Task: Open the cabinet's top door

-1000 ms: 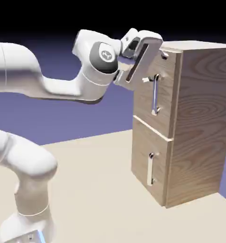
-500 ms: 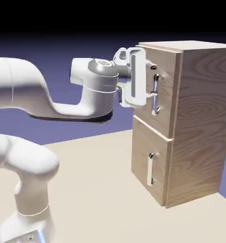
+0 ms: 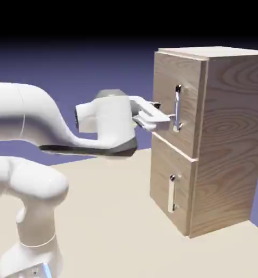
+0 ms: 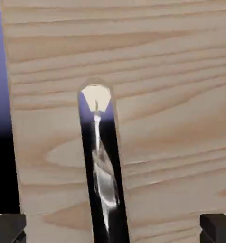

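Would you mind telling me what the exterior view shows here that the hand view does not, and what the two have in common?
Only the exterior view shows the whole cabinet, its lower door with the shorter handle, the table and the white arm reaching toward the top door. Only the hand view shows the two dark finger tips far apart at its bottom corners, with the handle between them. Both show the top door shut, its silver handle, and the open gripper short of gripping it.

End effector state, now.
End effector: open, holding nothing; its fingertips stand wide on either side of the top door's handle, not yet closed.
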Controlling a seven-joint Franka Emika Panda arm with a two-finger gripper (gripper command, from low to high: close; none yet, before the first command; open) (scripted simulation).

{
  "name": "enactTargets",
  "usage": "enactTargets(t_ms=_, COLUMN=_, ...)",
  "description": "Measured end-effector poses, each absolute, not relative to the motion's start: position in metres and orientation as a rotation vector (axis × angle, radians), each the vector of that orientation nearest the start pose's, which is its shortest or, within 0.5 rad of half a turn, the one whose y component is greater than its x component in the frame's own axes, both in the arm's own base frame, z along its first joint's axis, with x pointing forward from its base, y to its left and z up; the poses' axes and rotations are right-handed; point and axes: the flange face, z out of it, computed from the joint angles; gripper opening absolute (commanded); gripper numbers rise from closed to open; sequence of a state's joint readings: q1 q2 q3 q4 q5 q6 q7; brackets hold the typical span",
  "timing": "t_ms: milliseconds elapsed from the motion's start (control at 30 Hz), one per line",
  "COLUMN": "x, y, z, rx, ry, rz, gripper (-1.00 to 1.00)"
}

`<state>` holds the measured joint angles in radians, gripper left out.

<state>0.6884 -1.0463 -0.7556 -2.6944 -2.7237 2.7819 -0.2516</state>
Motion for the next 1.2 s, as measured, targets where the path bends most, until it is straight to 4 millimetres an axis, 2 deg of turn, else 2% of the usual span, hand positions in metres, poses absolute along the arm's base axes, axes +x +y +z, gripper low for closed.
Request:
enactTargets(t_ms=33, x=0.329, y=-0.016, z=0.494, rx=0.565, ry=1.508, rz=0.667, gripper=0.00)
enactTargets(t_ms=167, x=0.373, y=-0.014, z=0.495, rx=0.566, ry=1.509, rz=0.669, gripper=0.00)
enactTargets(t_ms=200, x=0.379, y=-0.013, z=0.494, rx=0.565, ry=1.508, rz=0.667, gripper=-1.00)
enactTargets(t_ms=267, x=0.379, y=-0.013, z=0.494, rx=0.565, ry=1.508, rz=0.667, gripper=-1.00)
enactTargets(t_ms=600, x=0.322, y=0.029, z=0.494, rx=0.749, ry=1.402, rz=0.462, gripper=-1.00)
enactTargets(t_ms=967, x=0.279, y=0.082, z=0.494, rx=0.913, ry=1.285, rz=0.263, gripper=-1.00)
enactTargets(t_ms=1200, x=0.257, y=0.123, z=0.494, rx=1.018, ry=1.198, rz=0.127, gripper=-1.00)
